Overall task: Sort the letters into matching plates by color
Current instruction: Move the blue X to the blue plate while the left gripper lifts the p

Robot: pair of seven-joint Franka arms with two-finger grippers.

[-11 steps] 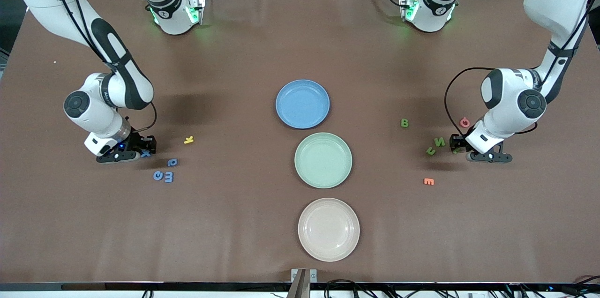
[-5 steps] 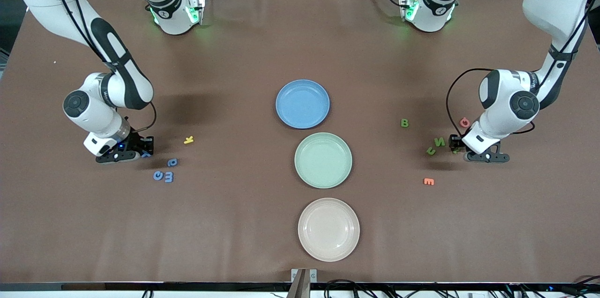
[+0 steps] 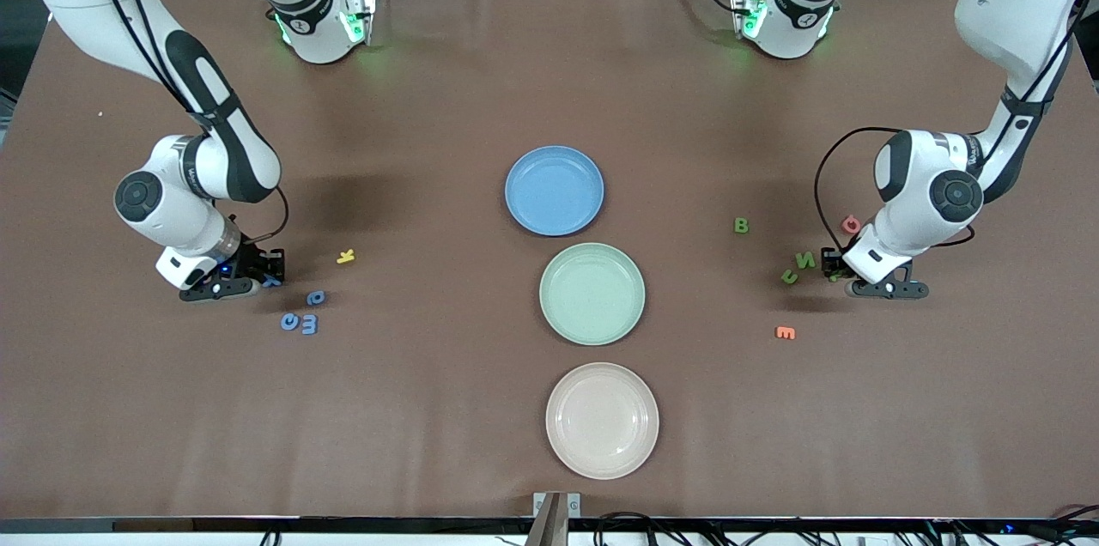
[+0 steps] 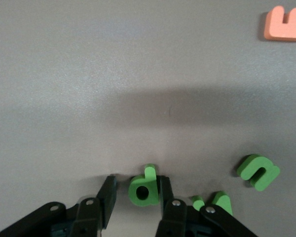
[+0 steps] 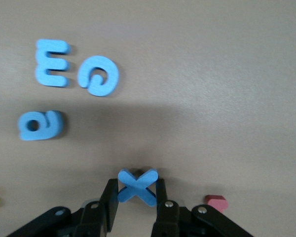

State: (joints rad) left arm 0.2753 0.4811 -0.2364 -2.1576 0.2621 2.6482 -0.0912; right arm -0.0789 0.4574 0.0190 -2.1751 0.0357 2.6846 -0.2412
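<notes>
Showing from the right wrist, right hand (image 5: 136, 192) pinches blue X (image 5: 137, 186).

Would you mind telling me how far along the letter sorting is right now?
Nothing is sorted: the blue plate and green plate hold no letters. In hand: the right gripper pinches the blue X; the left gripper straddles a green letter, one finger short of it. All others lie on the table.

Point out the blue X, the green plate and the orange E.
blue X (image 5: 137, 186): right wrist view, crossing of its strokes.
green plate (image 3: 592, 294): front view, bare middle of its floor.
orange E (image 3: 785, 332): front view, middle of the letter.
</notes>
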